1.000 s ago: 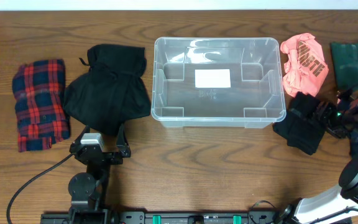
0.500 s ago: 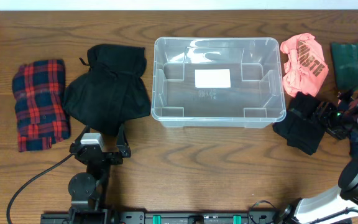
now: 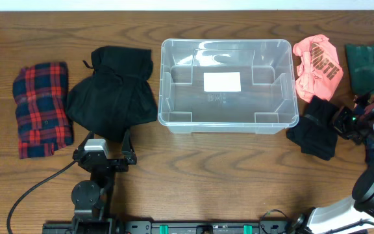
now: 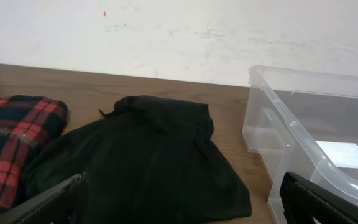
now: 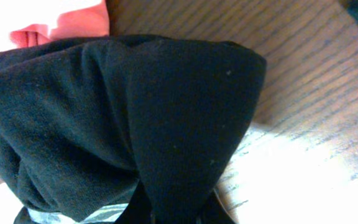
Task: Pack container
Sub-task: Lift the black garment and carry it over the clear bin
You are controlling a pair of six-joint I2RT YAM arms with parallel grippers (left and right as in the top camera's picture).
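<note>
The container (image 3: 174, 97) is a clear rectangular bin at the table's middle, with only a white label on its bottom; its left corner shows in the left wrist view (image 4: 303, 143). To its right lies a folded black garment (image 3: 313, 133). My right gripper (image 3: 338, 122) is shut on the garment's right edge. In the right wrist view the black garment (image 5: 135, 106) fills much of the frame and a fold is pinched in the right gripper (image 5: 173, 214). My left gripper (image 3: 104, 144) rests open near the front left, its jaws wide apart (image 4: 182, 205) before a black cloth (image 4: 148, 162).
A red plaid cloth (image 3: 41, 107) lies at the far left, beside the larger black cloth (image 3: 115, 91). A pink shirt (image 3: 317, 65) and a dark green cloth (image 3: 367, 62) lie at the back right. A cable runs along the front left.
My right gripper's jaws have closed on the black garment's edge, and the fabric has bunched slightly toward them. The left arm has not moved.
</note>
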